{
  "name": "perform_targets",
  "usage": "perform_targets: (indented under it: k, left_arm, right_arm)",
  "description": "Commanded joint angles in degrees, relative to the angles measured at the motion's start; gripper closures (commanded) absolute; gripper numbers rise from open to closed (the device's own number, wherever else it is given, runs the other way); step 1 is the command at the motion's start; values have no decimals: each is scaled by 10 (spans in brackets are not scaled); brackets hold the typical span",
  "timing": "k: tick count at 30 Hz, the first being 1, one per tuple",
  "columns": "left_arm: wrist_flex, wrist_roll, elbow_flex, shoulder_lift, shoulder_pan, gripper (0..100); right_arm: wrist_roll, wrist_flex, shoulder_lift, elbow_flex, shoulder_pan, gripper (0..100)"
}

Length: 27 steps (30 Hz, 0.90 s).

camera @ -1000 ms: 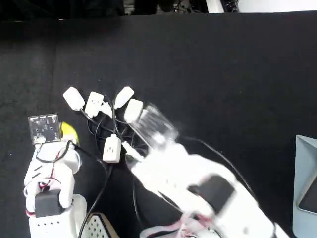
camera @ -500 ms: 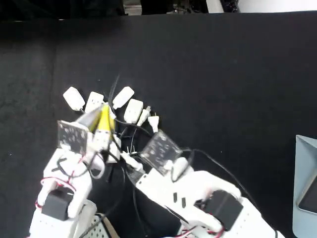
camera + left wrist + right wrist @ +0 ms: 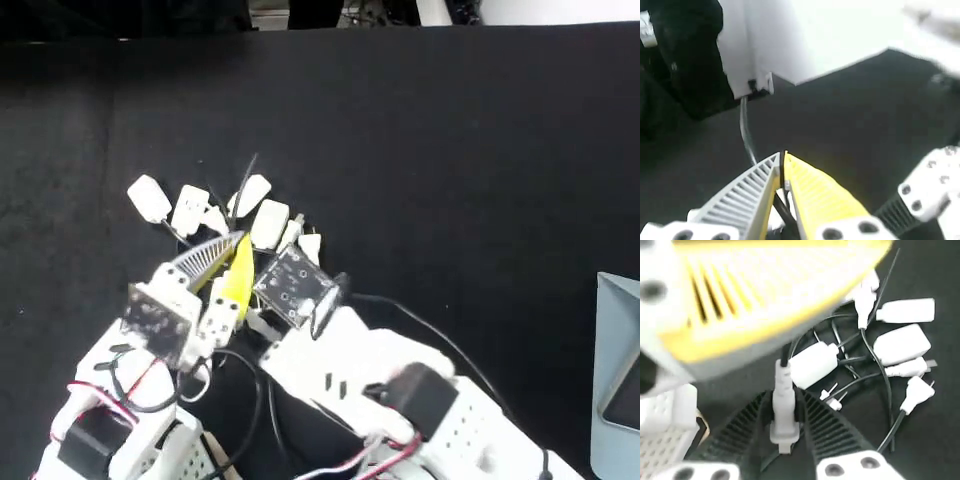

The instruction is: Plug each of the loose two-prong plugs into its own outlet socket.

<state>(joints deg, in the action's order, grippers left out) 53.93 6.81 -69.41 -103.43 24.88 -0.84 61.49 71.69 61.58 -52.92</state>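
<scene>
Plug [image 3: 782,412] pinched in our right gripper [image 3: 782,395], cable [image 3: 786,212] pinched in left gripper [image 3: 782,159]; next we align it to socket [image 3: 190,208] at eleven o'clock.

In the left wrist view, the thin black cable [image 3: 783,197] pinched in the grey-and-yellow left claw [image 3: 782,165] disappears beneath the fingers with its end hidden, and the white shapes [image 3: 840,35] behind it are too blurred to identify. In the right wrist view, that claw's yellow ribbed finger [image 3: 770,290] lies blurred close to the lens and partly covers a white connector body [image 3: 866,290], socket or plug undeterminable. The prongs of the white two-prong plug [image 3: 782,405] gripped in the black right claw [image 3: 782,420] cannot be made out. In the high view, the pale blue-grey tray [image 3: 617,370] on the black desk [image 3: 450,150] is cut off by the picture's edge.
</scene>
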Motion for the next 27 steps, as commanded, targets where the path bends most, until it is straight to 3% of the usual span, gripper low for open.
perform_targets:
  k: [1,7,11,15,21,27]
  left_arm:
    - [34,5,40,1,-81,970]
    - [33,-5,34,1,-241,970]
    - [28,-42,23,1,-269,970]
    - [-2,-44,-5,1,-212,970]
    - [-3,-40,27,1,-57,970]
    - [4,23,54,1,-21,970]
  right_arm:
    - [-6,-39,-22,-25,-4,987]
    - [-6,-51,-7,-25,-6,987]
    - [-6,-51,18,-26,-7,987]
    - [-6,-51,31,-24,-40,987]
    - [-6,-54,17,-9,-67,987]
    - [-6,-53,15,-7,-66,987]
